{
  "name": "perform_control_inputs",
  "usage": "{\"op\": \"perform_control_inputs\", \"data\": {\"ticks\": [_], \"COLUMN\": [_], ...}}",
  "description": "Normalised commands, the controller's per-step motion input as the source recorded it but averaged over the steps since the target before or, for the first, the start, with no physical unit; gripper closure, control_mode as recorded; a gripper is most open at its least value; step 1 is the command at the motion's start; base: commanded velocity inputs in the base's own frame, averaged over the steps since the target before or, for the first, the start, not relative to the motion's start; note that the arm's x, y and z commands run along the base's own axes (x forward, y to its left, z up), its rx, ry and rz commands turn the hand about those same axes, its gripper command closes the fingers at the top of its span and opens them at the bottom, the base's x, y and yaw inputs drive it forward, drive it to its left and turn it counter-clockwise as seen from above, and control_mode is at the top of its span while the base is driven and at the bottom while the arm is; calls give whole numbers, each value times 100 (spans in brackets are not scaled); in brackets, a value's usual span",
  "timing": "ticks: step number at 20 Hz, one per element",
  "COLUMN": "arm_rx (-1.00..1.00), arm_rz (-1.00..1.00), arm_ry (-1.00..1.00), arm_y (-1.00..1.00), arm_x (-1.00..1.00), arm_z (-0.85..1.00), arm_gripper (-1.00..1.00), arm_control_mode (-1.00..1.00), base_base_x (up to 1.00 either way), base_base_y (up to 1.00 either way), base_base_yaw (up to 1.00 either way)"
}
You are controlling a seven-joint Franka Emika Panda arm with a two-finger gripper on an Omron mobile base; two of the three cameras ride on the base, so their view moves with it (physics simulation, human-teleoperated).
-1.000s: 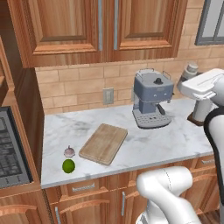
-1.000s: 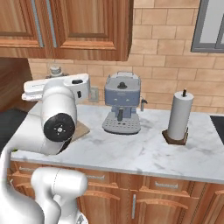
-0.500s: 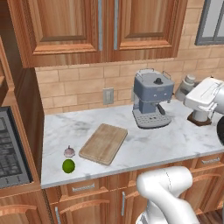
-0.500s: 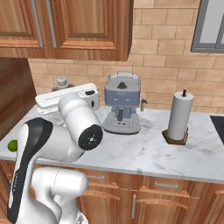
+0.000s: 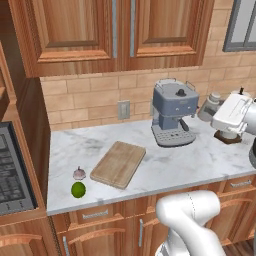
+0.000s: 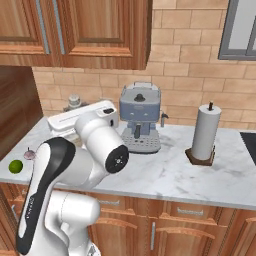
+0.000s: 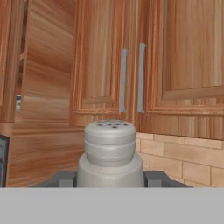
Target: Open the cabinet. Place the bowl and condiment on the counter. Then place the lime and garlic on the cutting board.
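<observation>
Left base view, left to right: lime point(image 5: 78, 189) and garlic point(image 5: 79, 173) lie just beside each other on the white marble counter point(image 5: 165, 165), both off the cutting board point(image 5: 119, 163) that sits next right, well to the left of the gripper. Further right stands a blue-grey coffee machine point(image 5: 173, 113); no brand, label or writing is legible on it. Just right of it, the condiment point(image 5: 210, 106), a pale grey shaker, rides at the end of the white hand, above the counter. Hand view: the shaker's perforated cap point(image 7: 110, 127) with small dark holes sits dead centre between the 2 dark finger tips of the gripper point(image 7: 110, 178), which flank it closely on both sides, jaws narrowed onto the bottle. Behind it the cabinet point(image 7: 175, 61) shows 2 closed doors with 2 vertical grey bar handles point(image 7: 124, 80). Right base view: paper-towel roll point(image 6: 205, 133) far right of the gripper.
</observation>
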Motion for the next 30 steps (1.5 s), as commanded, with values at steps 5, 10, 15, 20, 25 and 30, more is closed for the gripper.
{"op": "perform_control_inputs", "data": {"ticks": [5,10,15,20,25,30], "arm_rx": [-3,-6,-4,-3,-4,-4], "arm_rz": [7,7,7,7,6,5], "arm_ry": [0,0,0,0,5,6], "arm_y": [0,0,0,2,0,4], "arm_x": [3,5,8,12,1,2], "arm_z": [-29,-32,-35,-37,-39,-40], "arm_gripper": [100,100,100,100,100,100], "arm_control_mode": [-100,-100,-100,-100,-100,-100], "base_base_x": [0,0,0,0,0,0], "base_base_y": [0,0,0,0,0,0], "base_base_yaw": [0,0,0,0,0,0]}}
